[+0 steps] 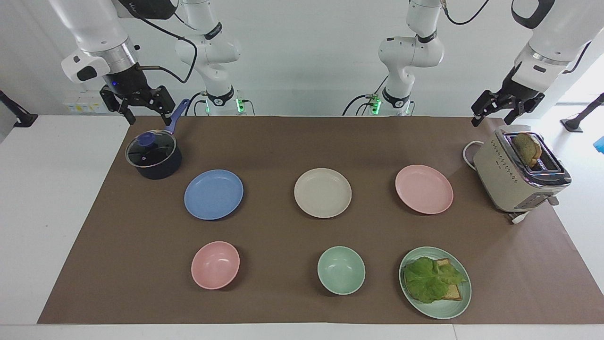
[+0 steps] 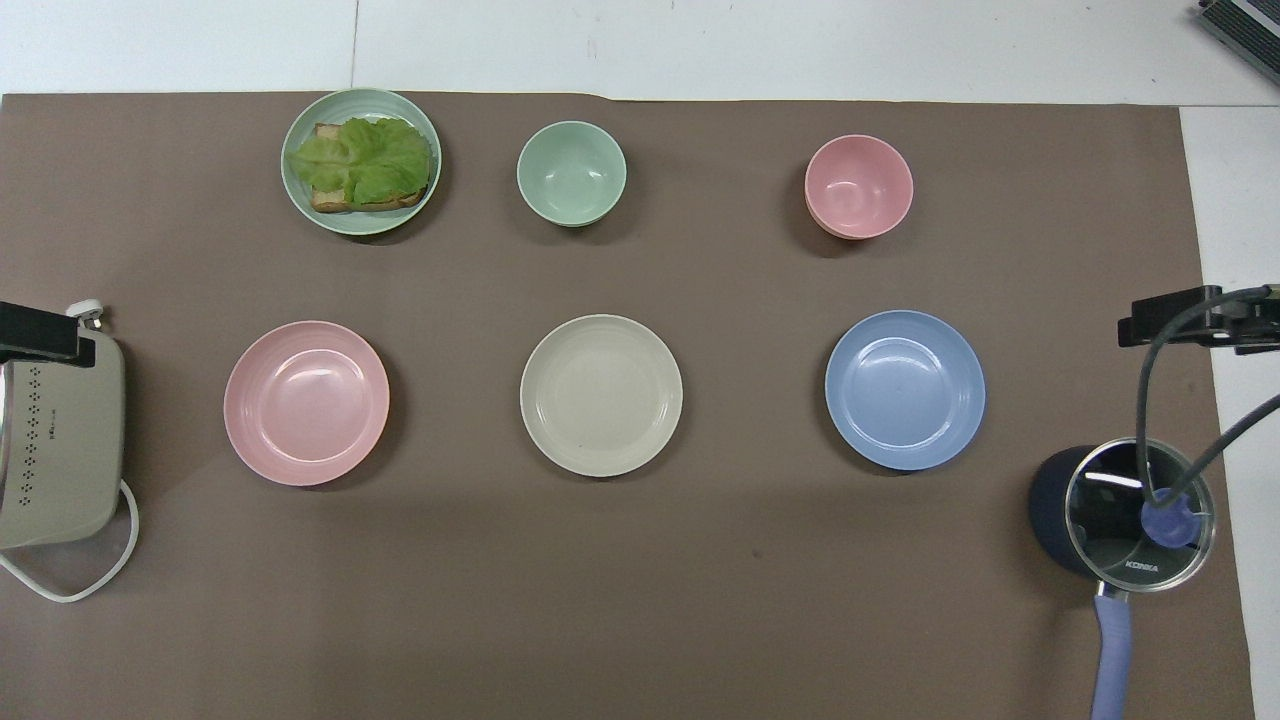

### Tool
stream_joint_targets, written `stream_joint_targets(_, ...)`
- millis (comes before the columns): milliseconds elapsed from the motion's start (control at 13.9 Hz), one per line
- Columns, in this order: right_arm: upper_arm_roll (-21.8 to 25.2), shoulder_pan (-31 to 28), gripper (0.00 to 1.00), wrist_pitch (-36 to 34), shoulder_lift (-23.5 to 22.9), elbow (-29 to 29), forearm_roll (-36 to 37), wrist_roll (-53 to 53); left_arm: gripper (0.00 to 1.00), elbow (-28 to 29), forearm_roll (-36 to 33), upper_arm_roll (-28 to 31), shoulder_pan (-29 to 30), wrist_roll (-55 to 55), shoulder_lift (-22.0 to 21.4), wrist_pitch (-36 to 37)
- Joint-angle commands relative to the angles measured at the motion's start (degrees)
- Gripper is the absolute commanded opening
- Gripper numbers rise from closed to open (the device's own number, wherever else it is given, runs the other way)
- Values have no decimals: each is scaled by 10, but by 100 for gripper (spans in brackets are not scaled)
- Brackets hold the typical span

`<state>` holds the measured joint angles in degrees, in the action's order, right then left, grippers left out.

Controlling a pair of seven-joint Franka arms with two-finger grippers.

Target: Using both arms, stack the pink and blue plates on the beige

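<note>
Both grippers hang with their fingers apart and nothing between them. The right gripper (image 1: pixel 144 107) is up over the lidded saucepan (image 1: pixel 154 155) at its own end of the table; the left gripper (image 1: pixel 500 109) is up over the toaster (image 1: pixel 516 177) at the other end. Neither touches anything, which reads as a waiting pose, with the task not yet begun.

The three task plates lie in one row across the brown mat (image 1: pixel 283 141), well apart. The beige plate (image 1: pixel 322 192) sits in the middle, the blue plate (image 1: pixel 213 194) toward the right arm's end, and the pink plate (image 1: pixel 423 189) toward the left arm's end. This layout appears to give each arm the plate nearest its own reach, with the target between them.

Count: one beige, one blue and one pink plate. Farther from the robots lie two bowls, a pink bowl (image 1: pixel 215 265) and a green bowl (image 1: pixel 341 270), and one green plate (image 1: pixel 460 302) carrying lettuce on toast. One saucepan, one toaster holding a slice.
</note>
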<state>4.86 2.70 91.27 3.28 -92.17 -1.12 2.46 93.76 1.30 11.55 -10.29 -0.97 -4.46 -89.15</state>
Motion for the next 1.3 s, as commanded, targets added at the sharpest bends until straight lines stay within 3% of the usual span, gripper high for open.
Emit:
stream_joint_targets(0,0,0,100,-3,8,-5,-3,8,100,21,-9,4,-4,-8,0,-8)
stream_joint_targets(505,4,0,100,-5,8,-5,-3,10,100,156,-9,5,8,-8,0,-152)
stream_joint_targets(794,4,0,100,-2,8,-5,-3,10,100,221,-9,5,25,46,13,-233)
stream_joint_targets(1227,1,6,100,2,8,-5,-3,9,100,261,-9,5,24,88,77,-311)
